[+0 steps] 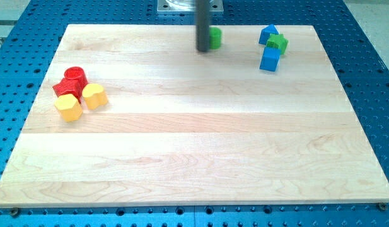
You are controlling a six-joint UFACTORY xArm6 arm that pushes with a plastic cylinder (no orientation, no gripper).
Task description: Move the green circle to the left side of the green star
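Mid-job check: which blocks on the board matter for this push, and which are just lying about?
In play: green circle, touching my tip on the tip's right; green star, farther right.

Lying about: two blue blocks hugging the star; the red blocks, yellow heart and yellow hexagon at the view's left.

two green blocks (214, 37) (278, 43), two blue blocks (268, 34) (270, 60), two red blocks (75, 76) (65, 87), two yellow blocks (69, 107) (94, 96)

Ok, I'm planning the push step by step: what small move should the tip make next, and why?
Probably a short push toward the view's right. My tip sits against the left side of the green circle, and the green star lies farther right between two blue blocks. I'd stop short of the star, so the circle ends on its left.
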